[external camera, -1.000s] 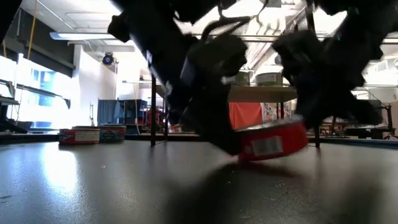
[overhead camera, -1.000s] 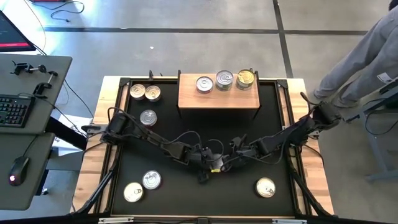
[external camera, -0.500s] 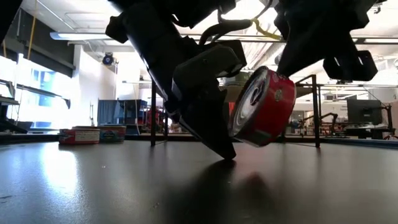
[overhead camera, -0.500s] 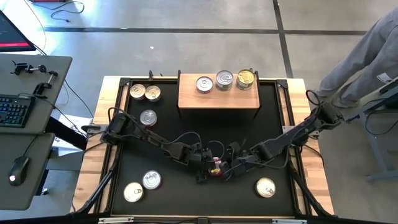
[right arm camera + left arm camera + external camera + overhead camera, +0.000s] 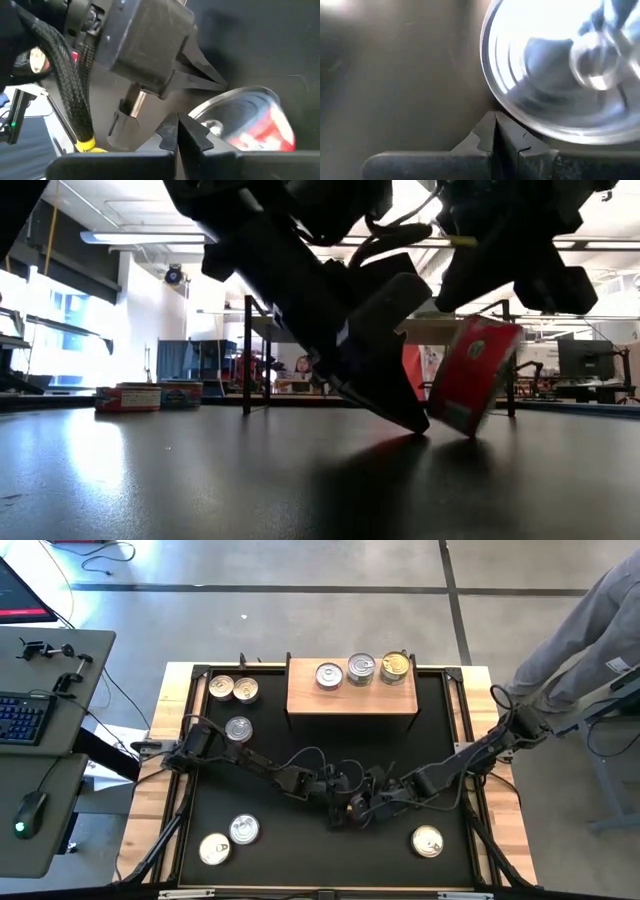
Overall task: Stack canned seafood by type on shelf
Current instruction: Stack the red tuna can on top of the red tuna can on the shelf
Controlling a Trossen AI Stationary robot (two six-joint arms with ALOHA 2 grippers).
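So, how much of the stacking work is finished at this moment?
Done: a single can and two stacks of two cans stand side by side on the shelf. In hand: the shut left gripper and shut right gripper meet mid-table at a red-labelled can tipped on its edge; neither clearly grips it. Left: three cans near the mat's far-left corner, two at the near left and one at the near right.
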